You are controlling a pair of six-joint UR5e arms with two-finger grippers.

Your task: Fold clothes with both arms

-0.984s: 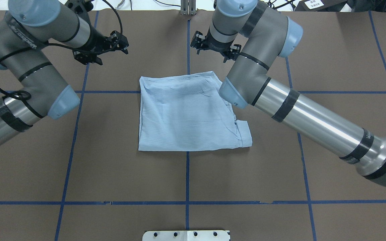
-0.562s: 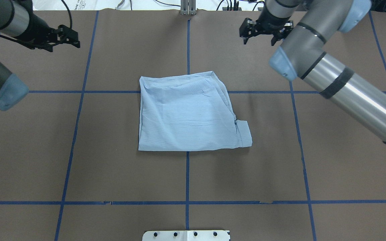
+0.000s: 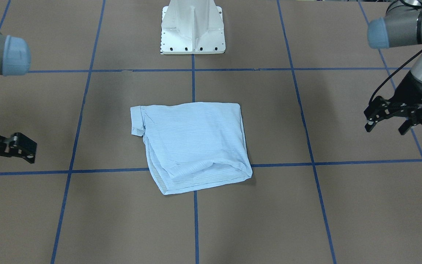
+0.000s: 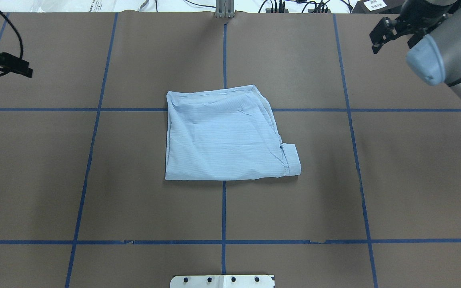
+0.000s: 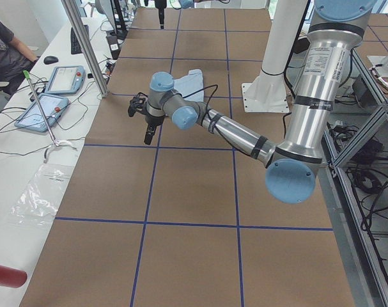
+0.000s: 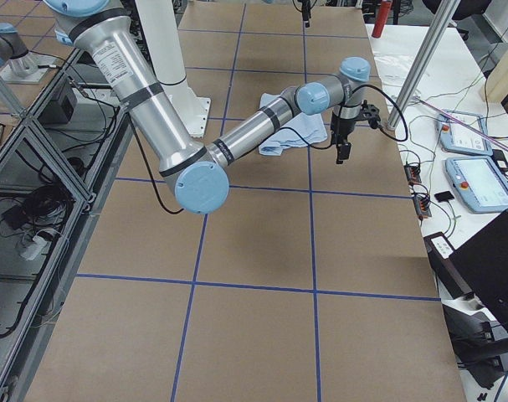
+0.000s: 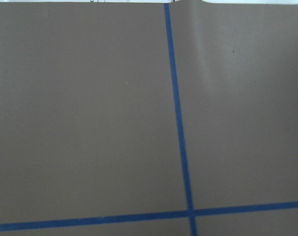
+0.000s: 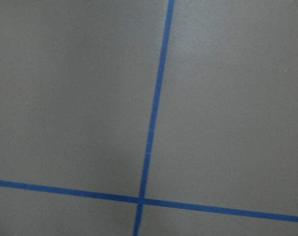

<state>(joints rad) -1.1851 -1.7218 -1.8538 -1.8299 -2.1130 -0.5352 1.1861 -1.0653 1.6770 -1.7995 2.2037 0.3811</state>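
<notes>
The pale-blue striped shirt [image 4: 226, 136] lies folded into a rough square at the table's middle, with a cuff sticking out at its near right corner; the front-facing view shows the shirt [image 3: 192, 143] too. Nothing touches it. My left gripper [image 3: 385, 128] hangs open over bare table far off to the shirt's left; overhead, only one of its fingers [image 4: 20, 71] shows at the edge. My right gripper [image 4: 392, 40] is open near the far right corner, well away from the shirt, and empty. Both wrist views show only brown table and blue tape lines.
The white pedestal base [image 3: 193, 27] stands at the robot's side of the table. Beside the far edge is a bench with teach pendants [image 5: 62, 80], cables and metal posts [image 5: 85, 45]. A person [image 5: 5, 45] sits at that bench.
Both arms have swung outward from above the shirt's far edge toward the table's far corners, grippers still open. The shirt has not moved.
</notes>
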